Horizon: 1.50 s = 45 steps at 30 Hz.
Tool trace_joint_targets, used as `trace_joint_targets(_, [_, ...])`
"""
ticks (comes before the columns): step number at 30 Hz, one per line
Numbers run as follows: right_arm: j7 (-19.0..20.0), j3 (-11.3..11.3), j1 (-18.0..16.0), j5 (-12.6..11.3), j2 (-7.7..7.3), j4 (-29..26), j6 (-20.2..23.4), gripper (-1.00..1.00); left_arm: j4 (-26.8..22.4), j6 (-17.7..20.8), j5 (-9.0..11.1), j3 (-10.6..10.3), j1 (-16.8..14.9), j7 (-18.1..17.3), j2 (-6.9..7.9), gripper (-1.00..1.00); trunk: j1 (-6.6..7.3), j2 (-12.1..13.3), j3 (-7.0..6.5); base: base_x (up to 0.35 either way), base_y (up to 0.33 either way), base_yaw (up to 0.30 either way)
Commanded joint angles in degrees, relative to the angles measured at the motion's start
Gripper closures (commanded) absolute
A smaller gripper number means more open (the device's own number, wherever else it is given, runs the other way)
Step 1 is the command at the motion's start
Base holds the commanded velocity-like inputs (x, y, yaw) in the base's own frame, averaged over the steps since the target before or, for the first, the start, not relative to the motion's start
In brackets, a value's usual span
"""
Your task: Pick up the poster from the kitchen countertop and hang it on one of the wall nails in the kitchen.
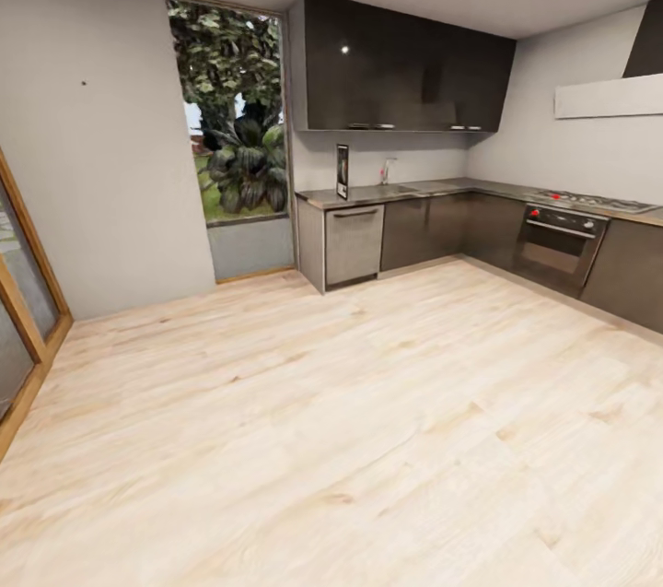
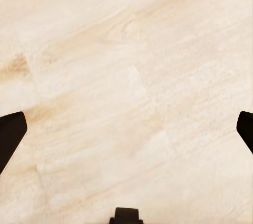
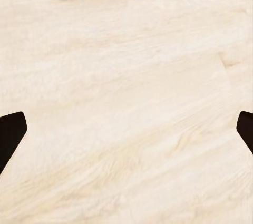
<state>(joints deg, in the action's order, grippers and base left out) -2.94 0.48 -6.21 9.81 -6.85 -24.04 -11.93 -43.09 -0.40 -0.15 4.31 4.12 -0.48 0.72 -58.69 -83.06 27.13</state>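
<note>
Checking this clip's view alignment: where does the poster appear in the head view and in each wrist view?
Head view: the poster stands upright at the near left end of the countertop, right of the window.
Left wrist view: not in it; plank floor between open fingertips.
Right wrist view: not in it; floor between open fingertips.
Shared landmark: the pale wood floor.

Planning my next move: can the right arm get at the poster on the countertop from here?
Probably not. The poster stands on the far countertop across open floor; the right gripper faces bare planks, jaws apart. Drive closer first.
</note>
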Motion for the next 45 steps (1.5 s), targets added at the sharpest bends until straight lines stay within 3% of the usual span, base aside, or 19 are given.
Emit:
trace_joint_targets(1, [-0.31, 0.05, -0.03, 0.56, -0.01, 0.04, -0.11, -1.00, -0.06, -0.04, -0.02, 0.04, 0.01, -0.05, -0.01, -1.00, -0.04, -0.02, 0.05, 0.339, 0.088, 0.000])
trace_joint_targets(45, [-0.31, 0.05, -0.03, 0.56, -0.16, 0.04, -0.11, -1.00, -0.06, -0.04, -0.02, 0.07, 0.01, -0.05, 0.07, -1.00, -0.04, -0.02, 0.05, 0.339, 0.015, 0.000])
